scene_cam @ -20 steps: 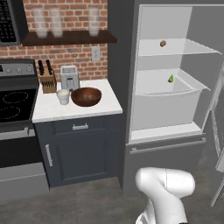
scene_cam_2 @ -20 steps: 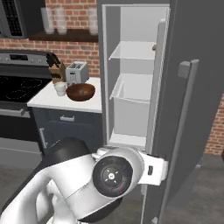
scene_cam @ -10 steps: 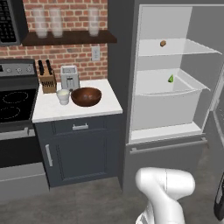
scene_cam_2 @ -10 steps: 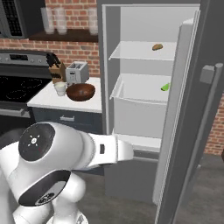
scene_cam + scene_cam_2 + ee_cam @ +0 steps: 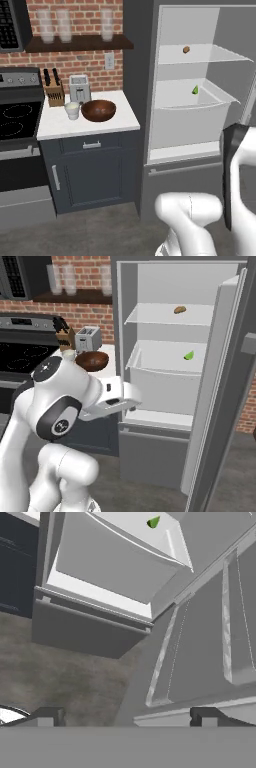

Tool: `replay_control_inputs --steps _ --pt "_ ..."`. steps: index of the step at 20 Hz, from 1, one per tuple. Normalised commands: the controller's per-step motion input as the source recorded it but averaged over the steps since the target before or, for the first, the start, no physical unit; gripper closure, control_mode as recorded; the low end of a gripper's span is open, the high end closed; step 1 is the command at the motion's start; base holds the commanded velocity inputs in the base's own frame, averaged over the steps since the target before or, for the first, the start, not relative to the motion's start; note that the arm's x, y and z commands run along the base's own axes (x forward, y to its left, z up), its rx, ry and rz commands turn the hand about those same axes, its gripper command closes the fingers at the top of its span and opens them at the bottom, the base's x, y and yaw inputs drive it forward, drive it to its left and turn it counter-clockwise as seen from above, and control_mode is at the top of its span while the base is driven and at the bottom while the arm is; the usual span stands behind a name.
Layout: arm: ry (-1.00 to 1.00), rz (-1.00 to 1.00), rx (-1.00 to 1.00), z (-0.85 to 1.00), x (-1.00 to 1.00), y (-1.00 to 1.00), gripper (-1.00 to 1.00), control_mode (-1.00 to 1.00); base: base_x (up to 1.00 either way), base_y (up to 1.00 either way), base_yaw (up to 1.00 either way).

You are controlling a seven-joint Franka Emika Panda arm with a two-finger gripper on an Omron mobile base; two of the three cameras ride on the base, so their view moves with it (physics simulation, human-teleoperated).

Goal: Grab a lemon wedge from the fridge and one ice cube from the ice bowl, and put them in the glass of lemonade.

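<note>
Fridge: door now swung wide versus a second ago. Lemon wedge: exposed on lower shelf, 1 o'clock of hand view. Gripper: spread, empty. Reach possible next.

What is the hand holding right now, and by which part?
Nothing. The hand is open with bare space between its fingertips, and the lemon wedge lies apart on the fridge's lower shelf.

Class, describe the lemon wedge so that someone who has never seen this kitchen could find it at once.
Look inside the open fridge, right of the counter. Below the clear upper shelf is a white drawer-like bin; the lemon wedge lies on the shelf on top of it. It is tiny and yellow-green, unlike the brown lump on the shelf above.
</note>
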Motion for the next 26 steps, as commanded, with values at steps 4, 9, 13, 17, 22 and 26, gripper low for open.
replay_control_inputs --steps 4,9,13,17,22,26 --pt "0.04 0.00 -0.09 -0.13 0.83 -0.08 -1.00 -1.00 0.00 0.00 0.00" --pt "0.00 0.00 -0.07 -0.32 0.62 -0.46 -1.00 -1.00 0.00 0.00 0.00" --pt "0.00 0.00 0.00 -0.49 0.33 -1.00 -1.00 -1.00 0.00 0.00 0.00" --pt "0.04 0.00 -0.03 -0.60 0.07 -1.00 -1.00 -1.00 0.00 0.00 0.00" --pt "0.08 -0.03 -0.04 -0.50 0.00 -1.00 -1.00 -1.00 0.00 0.00 0.00" --pt "0.09 -0.06 -0.07 -0.35 0.00 -1.00 -1.00 -1.00 0.00 0.00 0.00"
